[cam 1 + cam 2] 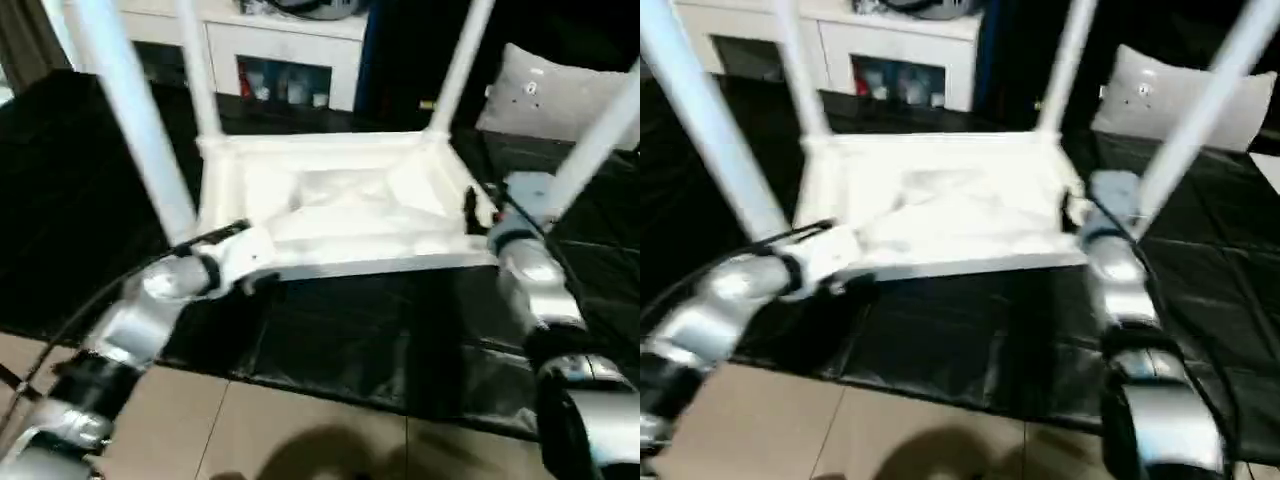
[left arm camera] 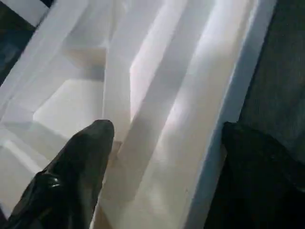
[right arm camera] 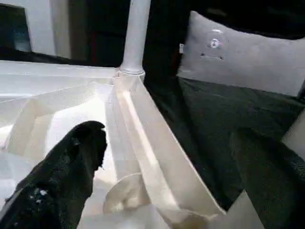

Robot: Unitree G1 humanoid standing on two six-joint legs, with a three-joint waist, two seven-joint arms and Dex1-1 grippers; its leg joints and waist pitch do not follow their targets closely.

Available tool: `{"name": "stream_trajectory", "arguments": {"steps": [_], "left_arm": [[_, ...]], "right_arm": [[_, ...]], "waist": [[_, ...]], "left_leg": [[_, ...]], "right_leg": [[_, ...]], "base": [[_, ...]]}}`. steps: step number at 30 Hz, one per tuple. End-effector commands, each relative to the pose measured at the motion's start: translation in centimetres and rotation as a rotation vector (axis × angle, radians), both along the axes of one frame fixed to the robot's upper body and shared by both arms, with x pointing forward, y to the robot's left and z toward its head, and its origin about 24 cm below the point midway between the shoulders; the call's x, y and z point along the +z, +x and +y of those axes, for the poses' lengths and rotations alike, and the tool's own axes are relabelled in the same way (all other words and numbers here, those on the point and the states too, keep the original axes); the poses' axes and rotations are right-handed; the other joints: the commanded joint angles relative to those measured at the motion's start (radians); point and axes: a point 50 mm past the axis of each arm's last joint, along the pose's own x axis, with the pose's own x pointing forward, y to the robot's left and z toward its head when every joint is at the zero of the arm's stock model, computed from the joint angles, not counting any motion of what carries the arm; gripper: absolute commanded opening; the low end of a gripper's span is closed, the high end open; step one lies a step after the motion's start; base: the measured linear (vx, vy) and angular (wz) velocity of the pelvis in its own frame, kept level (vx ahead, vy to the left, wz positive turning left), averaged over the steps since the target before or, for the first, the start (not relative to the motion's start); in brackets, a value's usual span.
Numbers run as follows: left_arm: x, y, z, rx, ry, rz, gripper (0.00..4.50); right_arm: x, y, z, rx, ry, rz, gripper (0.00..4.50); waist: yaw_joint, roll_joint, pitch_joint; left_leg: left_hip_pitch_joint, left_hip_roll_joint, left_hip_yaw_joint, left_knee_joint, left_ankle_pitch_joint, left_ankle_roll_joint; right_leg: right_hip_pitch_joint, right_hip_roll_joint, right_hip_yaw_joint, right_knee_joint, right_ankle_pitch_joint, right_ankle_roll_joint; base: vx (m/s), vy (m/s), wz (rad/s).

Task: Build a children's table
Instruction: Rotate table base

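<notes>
No text, label, brand, number or sign can be read anywhere. The grey cushion (image 3: 248, 57) beyond the tabletop (image 1: 340, 200) carries a small pale mark (image 3: 214, 44) near its upper edge, too blurred to tell whether it is lettering. The items behind the cabinet's (image 1: 285, 50) glass doors show colours but no legible print.

forearms (image 1: 140, 310) – silver, black bands | cable (image 1: 70, 310) – thin black | fingers (image 2: 71, 176) – glossy black
</notes>
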Motion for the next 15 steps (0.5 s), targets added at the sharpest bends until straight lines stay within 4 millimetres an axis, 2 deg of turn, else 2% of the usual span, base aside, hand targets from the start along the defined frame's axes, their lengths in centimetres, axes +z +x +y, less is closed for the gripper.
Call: {"name": "stream_trajectory", "arguments": {"steps": [1,2,3,4,6,7,8,9,10,11,15], "left_arm": [[0.6,0.4,2.1,0.121,-0.047,-0.035,3.96],[0.7,0.3,1.7,0.130,-0.118,-0.055,3.96],[0.9,0.2,1.2,0.133,-0.195,-0.076,3.96],[0.9,0.2,1.0,0.132,-0.216,-0.083,3.96],[1.4,-0.5,-0.2,0.077,-0.380,-0.093,3.96],[1.5,-0.9,-0.7,0.042,-0.426,-0.079,3.96],[1.5,-1.2,-1.1,0.019,-0.455,-0.070,4.14],[1.7,-2.1,-2.0,-0.054,-0.526,-0.028,4.24],[1.7,-2.5,-2.3,-0.079,-0.552,-0.013,4.30],[1.8,-2.7,-2.5,-0.091,-0.570,-0.002,4.30],[1.3,-3.8,-2.5,-0.092,-0.628,0.040,4.42]], "right_arm": [[-0.3,-0.9,-2.7,-0.129,0.019,0.013,4.50],[-0.3,-1.0,-2.2,-0.112,0.019,0.005,4.50],[-0.3,-1.0,-1.6,-0.092,0.021,-0.005,4.50],[-0.3,-1.0,-1.5,-0.087,0.022,-0.006,4.50],[-0.1,-0.9,0.1,-0.028,0.035,-0.037,4.50],[0.0,-0.9,0.8,-0.003,0.040,-0.043,4.50],[0.0,-0.9,1.1,0.012,0.043,-0.046,4.50],[0.2,-0.8,2.3,0.063,0.052,-0.057,4.50],[0.3,-0.8,2.7,0.085,0.055,-0.061,4.50],[0.3,-0.8,3.1,0.103,0.056,-0.064,4.50],[0.5,-0.9,4.4,0.166,0.070,-0.077,4.50]], "waist": [[-0.003,0.022,-0.077],[-0.009,0.010,-0.075],[-0.011,0.013,-0.074],[-0.010,0.012,-0.072],[-0.011,0.013,-0.071],[-0.012,-0.001,-0.071],[-0.011,0.005,-0.071],[-0.015,-0.001,-0.070],[-0.015,0.002,-0.068],[-0.017,0.001,-0.068],[-0.028,0.009,-0.061]], "left_leg": [[-0.011,-0.020,0.027,-0.061,-0.084,0.027],[-0.013,-0.021,0.030,-0.061,-0.104,0.031],[-0.013,-0.022,0.030,-0.061,-0.116,0.033],[-0.015,-0.022,0.031,-0.060,-0.126,0.034],[-0.015,-0.021,0.030,-0.062,-0.141,0.034],[-0.015,-0.018,0.030,-0.065,-0.151,0.034],[-0.014,-0.016,0.029,-0.065,-0.158,0.035],[-0.015,-0.015,0.029,-0.066,-0.164,0.038],[-0.017,-0.013,0.028,-0.068,-0.170,0.038],[-0.015,-0.012,0.029,-0.068,-0.174,0.038],[-0.014,-0.013,0.030,-0.070,-0.204,0.038]], "right_leg": [[0.078,-0.029,0.043,-0.043,-0.080,-0.193],[0.078,-0.027,0.042,-0.049,-0.110,-0.185],[0.078,-0.028,0.041,-0.053,-0.133,-0.182],[0.077,-0.028,0.041,-0.057,-0.161,-0.174],[0.075,-0.029,0.039,-0.063,-0.208,-0.157],[0.072,-0.028,0.037,-0.065,-0.235,-0.146],[0.070,-0.029,0.037,-0.062,-0.243,-0.144],[0.068,-0.029,0.038,-0.063,-0.254,-0.140],[0.069,-0.032,0.038,-0.064,-0.273,-0.133],[0.065,-0.031,0.038,-0.065,-0.276,-0.132],[0.062,-0.026,0.039,-0.071,-0.304,-0.114]], "base": [[0.000,0.000,0.00],[0.000,0.000,0.00],[0.000,0.000,0.00],[0.000,0.000,0.00],[0.000,0.000,0.00],[0.000,0.000,0.00],[0.000,0.000,0.00],[0.000,0.000,0.00],[0.000,0.000,0.00],[0.000,0.000,0.00],[0.000,0.000,0.00]]}}
